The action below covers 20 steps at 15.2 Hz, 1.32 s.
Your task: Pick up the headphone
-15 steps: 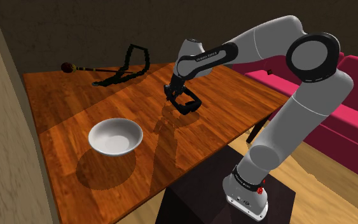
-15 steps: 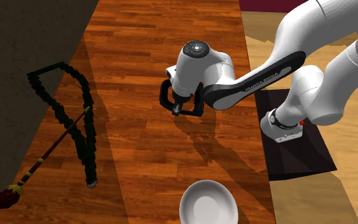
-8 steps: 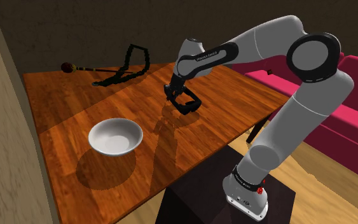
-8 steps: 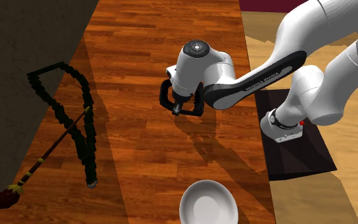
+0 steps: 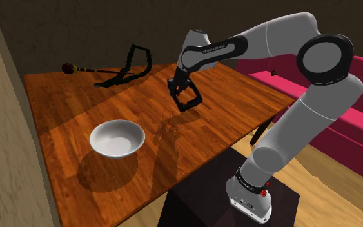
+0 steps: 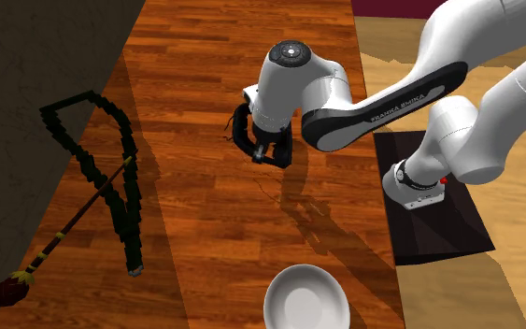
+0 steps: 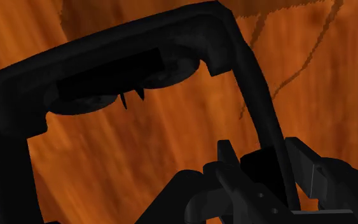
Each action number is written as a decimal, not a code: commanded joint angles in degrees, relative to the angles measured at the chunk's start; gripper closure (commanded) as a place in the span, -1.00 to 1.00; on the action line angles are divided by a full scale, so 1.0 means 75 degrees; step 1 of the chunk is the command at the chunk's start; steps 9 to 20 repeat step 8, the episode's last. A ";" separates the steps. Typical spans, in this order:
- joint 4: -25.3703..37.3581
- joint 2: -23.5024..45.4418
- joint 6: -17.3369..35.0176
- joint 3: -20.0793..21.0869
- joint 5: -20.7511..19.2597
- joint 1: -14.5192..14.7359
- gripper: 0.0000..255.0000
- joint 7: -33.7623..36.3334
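The headphone [image 5: 191, 101] is a black band with two ear cups, hanging a little above the wooden table [image 5: 77, 97]. My black gripper [image 5: 178, 89] is shut on one side of its band. In the second exterior view the headphone [image 6: 238, 134] curves out from under the white wrist, beside the gripper [image 6: 269, 151]. Seen from the wrist, the headphone [image 7: 120, 70] spans the frame, and my gripper [image 7: 266, 167] clasps one arm of the band, with the ear cups farther out over the wood.
A white bowl [image 5: 117, 138] sits near the table's front edge, toward the shoulder view's left. A black chain-like object [image 5: 132, 63] and a stick with a red end [image 5: 68, 68] lie at the far side. A pink sofa [image 5: 360, 97] stands beyond the table.
The arm has risen and the headphone has come up off the table with the gripper; its shadow now lies apart from it on the wood.
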 commanded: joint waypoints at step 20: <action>0.0470 -0.0291 -0.0756 -0.0003 -0.0008 -0.0004 1.00 0.0003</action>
